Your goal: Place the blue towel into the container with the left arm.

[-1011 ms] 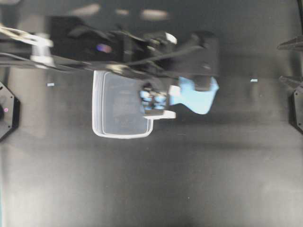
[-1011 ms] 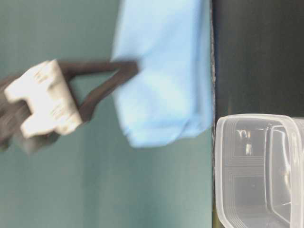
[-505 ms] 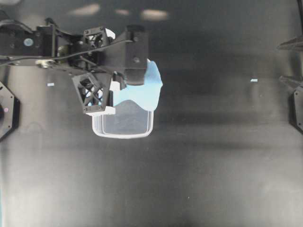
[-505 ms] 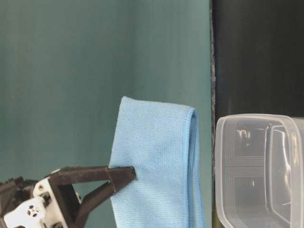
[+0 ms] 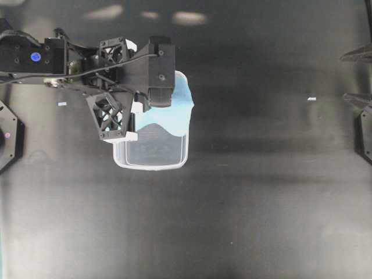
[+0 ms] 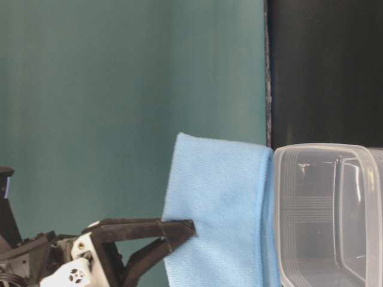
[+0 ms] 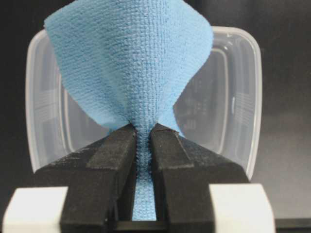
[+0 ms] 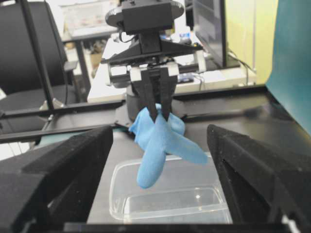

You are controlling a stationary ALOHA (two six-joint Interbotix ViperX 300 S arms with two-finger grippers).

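The blue towel (image 5: 174, 113) hangs bunched from my left gripper (image 5: 148, 107), which is shut on its upper fold. In the left wrist view the black fingers (image 7: 109, 155) pinch the towel (image 7: 131, 73) tight, with the container (image 7: 243, 97) right behind it. The clear container (image 5: 150, 165) sits on the black table, and the towel overlaps its far half from above. At table level the towel (image 6: 221, 209) hangs beside the container's rim (image 6: 323, 215), held by the left gripper (image 6: 182, 234). My right gripper (image 8: 160, 133) is open and empty, far off, facing the towel (image 8: 146, 174) and container (image 8: 170, 201).
The black table (image 5: 244, 203) extends all round the container. A small white speck (image 5: 312, 99) lies at the right. A teal wall (image 6: 119, 89) stands behind the table. The right arm's fingers (image 5: 356, 55) stay at the right edge.
The left gripper carried the towel leftward, from right of the container to over its far half. In the last half second it shifted only slightly. The right gripper stayed still.
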